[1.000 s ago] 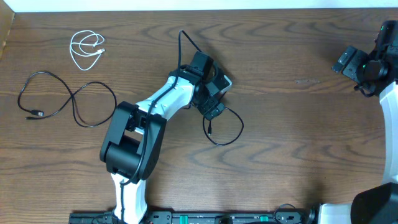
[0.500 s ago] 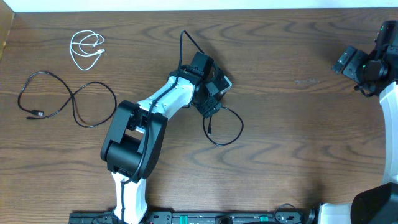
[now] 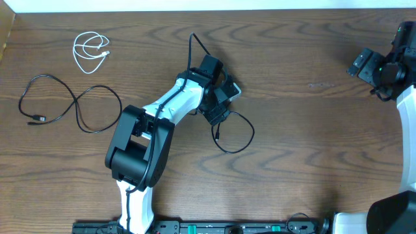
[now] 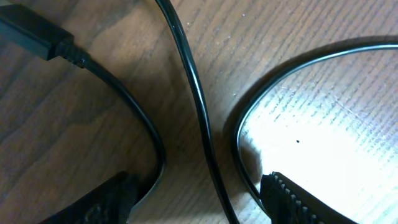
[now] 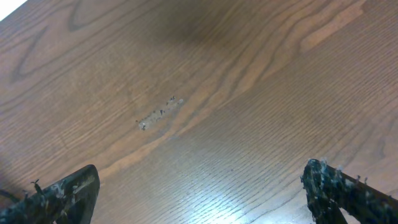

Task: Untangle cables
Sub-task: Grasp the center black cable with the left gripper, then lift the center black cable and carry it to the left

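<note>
Black cable (image 4: 198,106) strands lie between the left gripper (image 4: 199,198) jaws, which are partly open and clamp nothing. Right gripper (image 5: 199,190) jaws wide, empty, near the counter (image 3: 312,162) right edge.

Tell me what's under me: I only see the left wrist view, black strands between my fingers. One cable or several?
Observer: Overhead suggests one black cable, looping beside the left gripper; the arm hides part.
Operator: Others tangled in?
Observer: No; a second black cable and a coiled white cable lie apart, far left.
Operator: Right arm?
Observer: The right gripper is open over the table, far right.
</note>
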Action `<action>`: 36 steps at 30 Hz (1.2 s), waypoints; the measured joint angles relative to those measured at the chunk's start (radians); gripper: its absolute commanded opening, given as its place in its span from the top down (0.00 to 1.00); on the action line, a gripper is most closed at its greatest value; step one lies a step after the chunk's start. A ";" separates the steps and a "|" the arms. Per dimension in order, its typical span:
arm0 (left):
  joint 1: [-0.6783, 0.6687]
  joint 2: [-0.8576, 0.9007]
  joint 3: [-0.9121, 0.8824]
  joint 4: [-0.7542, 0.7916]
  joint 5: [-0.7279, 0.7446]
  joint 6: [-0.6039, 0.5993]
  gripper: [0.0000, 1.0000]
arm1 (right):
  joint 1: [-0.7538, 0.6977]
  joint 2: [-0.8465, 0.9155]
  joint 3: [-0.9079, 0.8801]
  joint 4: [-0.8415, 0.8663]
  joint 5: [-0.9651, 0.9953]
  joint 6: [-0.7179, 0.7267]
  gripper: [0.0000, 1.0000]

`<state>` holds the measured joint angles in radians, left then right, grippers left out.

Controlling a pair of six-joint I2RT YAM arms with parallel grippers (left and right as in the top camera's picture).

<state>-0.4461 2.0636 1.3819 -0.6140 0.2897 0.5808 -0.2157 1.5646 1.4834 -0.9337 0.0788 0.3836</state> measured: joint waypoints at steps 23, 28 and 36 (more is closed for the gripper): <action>-0.099 -0.001 -0.001 0.019 -0.163 -0.087 0.92 | 0.000 0.000 0.000 0.000 0.000 0.000 0.01; -0.099 -0.001 -0.001 0.023 -0.166 -0.112 0.93 | 0.000 0.000 0.000 0.000 0.000 0.000 0.01; -0.081 -0.010 0.009 0.033 -0.193 -0.261 0.93 | 0.000 0.000 0.000 0.000 0.000 0.000 0.01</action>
<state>-0.5274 2.0537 1.3911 -0.5812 0.0963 0.3195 -0.2157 1.5646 1.4834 -0.9337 0.0788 0.3836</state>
